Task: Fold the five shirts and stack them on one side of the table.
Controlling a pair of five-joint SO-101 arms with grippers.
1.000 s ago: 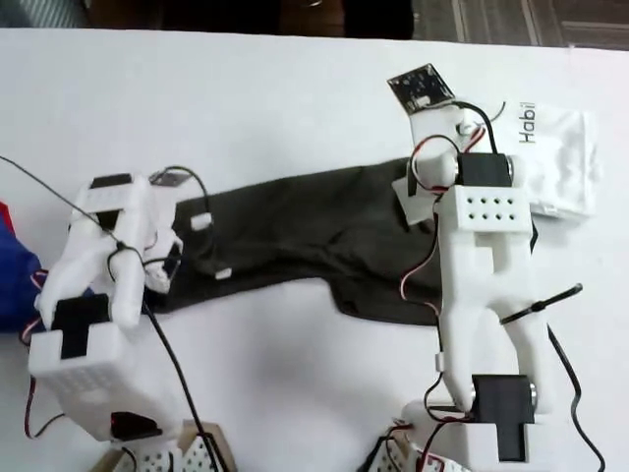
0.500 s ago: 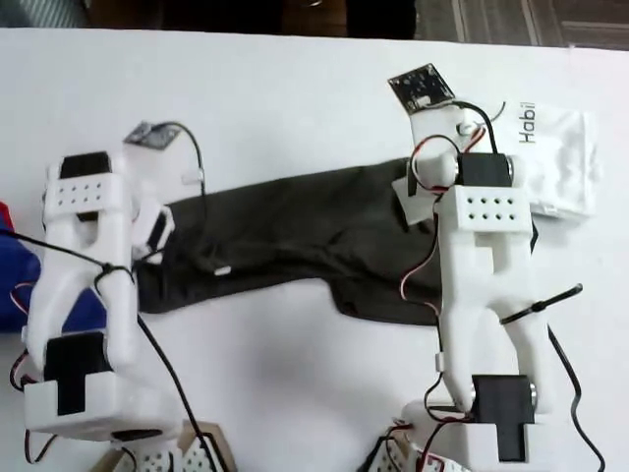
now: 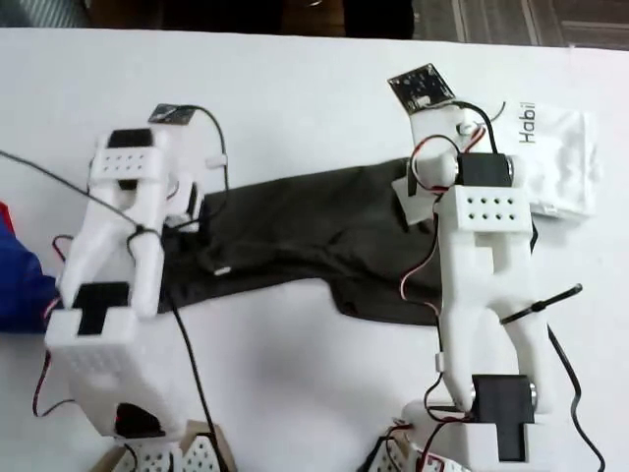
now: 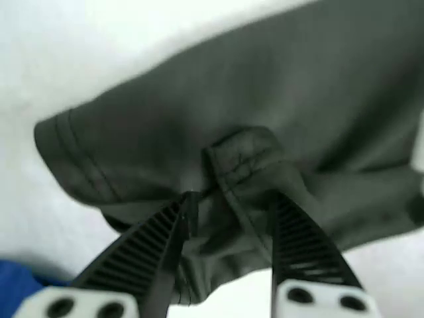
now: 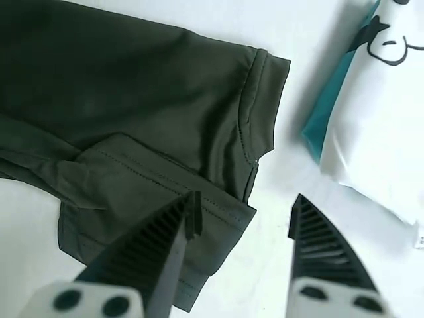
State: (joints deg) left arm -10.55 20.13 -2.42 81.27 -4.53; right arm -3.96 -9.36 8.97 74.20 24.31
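The white table point(image 3: 295, 88) takes up nearly the whole high view, and a dark olive shirt point(image 3: 314, 231) lies stretched across its middle, rumpled, running from left of centre to right of centre. The right arm point(image 3: 486, 265) stands over the shirt's right end, and the left arm point(image 3: 123, 236) over its left end. A printed white bag point(image 3: 560, 157) sits in the upper right of the frame, just beside the dark shirt. A blue shirt point(image 3: 15, 285) pokes in at the left edge. The left gripper point(image 4: 232, 202) has its jaws spread, released, with a raised pucker of the olive cloth between them near a sleeve hem. The right gripper point(image 5: 245, 205) is likewise spread wide, grasping nothing, above the shirt's hemmed corner and bare table.
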